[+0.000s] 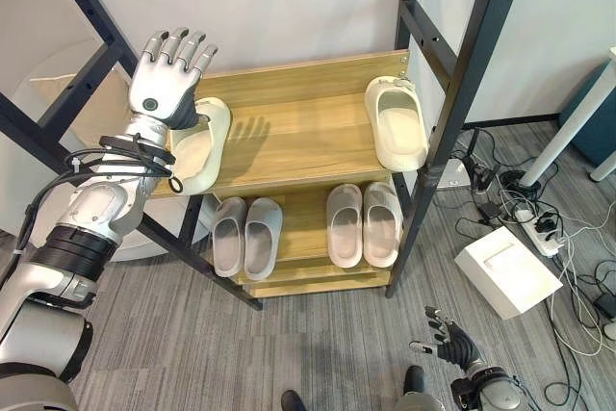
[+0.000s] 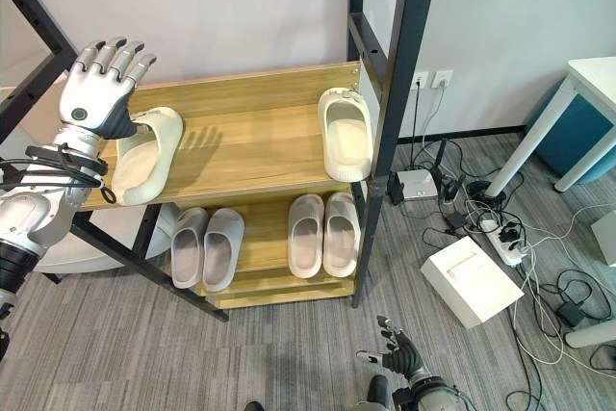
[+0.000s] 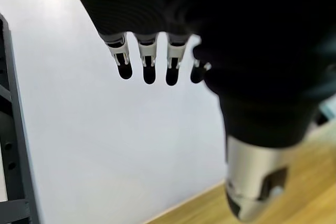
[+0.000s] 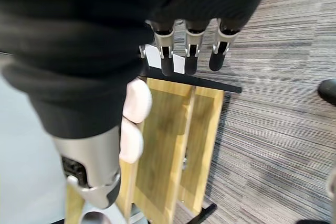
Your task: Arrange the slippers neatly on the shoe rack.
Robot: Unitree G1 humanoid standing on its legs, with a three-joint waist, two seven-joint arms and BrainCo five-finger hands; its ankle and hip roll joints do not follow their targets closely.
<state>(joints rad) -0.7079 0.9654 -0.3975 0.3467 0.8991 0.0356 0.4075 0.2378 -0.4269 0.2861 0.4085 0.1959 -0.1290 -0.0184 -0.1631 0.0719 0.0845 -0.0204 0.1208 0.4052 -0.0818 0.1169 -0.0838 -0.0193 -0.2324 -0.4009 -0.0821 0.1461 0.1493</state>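
The wooden shoe rack point(image 1: 298, 132) carries two cream slippers on its top shelf. One slipper point(image 1: 202, 146) lies at the left end, slightly askew, and the other slipper point(image 1: 397, 122) lies at the right end. My left hand point(image 1: 168, 69) is raised just above the left slipper's far end, fingers straight and spread, holding nothing. On the lower shelf a grey pair point(image 1: 245, 236) and a paler pair point(image 1: 364, 223) stand side by side. My right hand point(image 2: 399, 351) hangs low over the carpet in front of the rack, open and empty.
Black slanted frame posts point(image 1: 462, 93) flank the rack on both sides. A white box point(image 1: 505, 271) lies on the carpet at the right, with a power strip point(image 1: 534, 223) and loose cables behind it. White table legs point(image 1: 577, 122) stand at the far right.
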